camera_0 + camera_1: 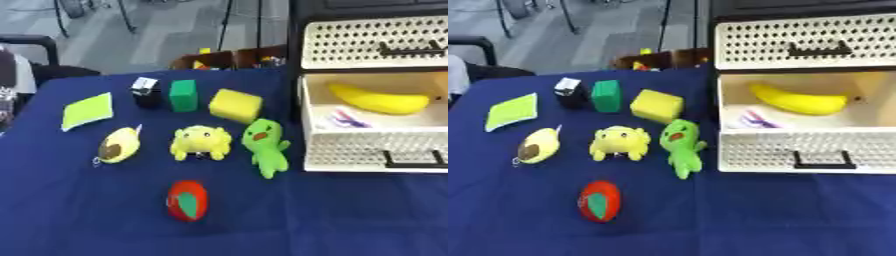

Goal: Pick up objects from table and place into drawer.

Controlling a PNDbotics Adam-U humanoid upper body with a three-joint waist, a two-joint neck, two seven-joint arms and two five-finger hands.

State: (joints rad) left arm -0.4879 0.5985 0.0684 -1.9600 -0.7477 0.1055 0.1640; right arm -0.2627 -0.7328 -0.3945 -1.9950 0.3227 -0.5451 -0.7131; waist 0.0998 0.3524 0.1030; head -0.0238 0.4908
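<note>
An open cream drawer stands at the right, holding a yellow banana and a small white and purple item. On the blue cloth lie a green plush figure, a yellow plush frog, an avocado keychain toy, a red toy with a green patch, a yellow block, a green block, a black and white box and a flat lime pad. Neither robot hand shows in either view.
A shut perforated cream drawer sits above the open one. Behind the table's far edge stands a dark crate with small coloured items. A black chair stands at the far left.
</note>
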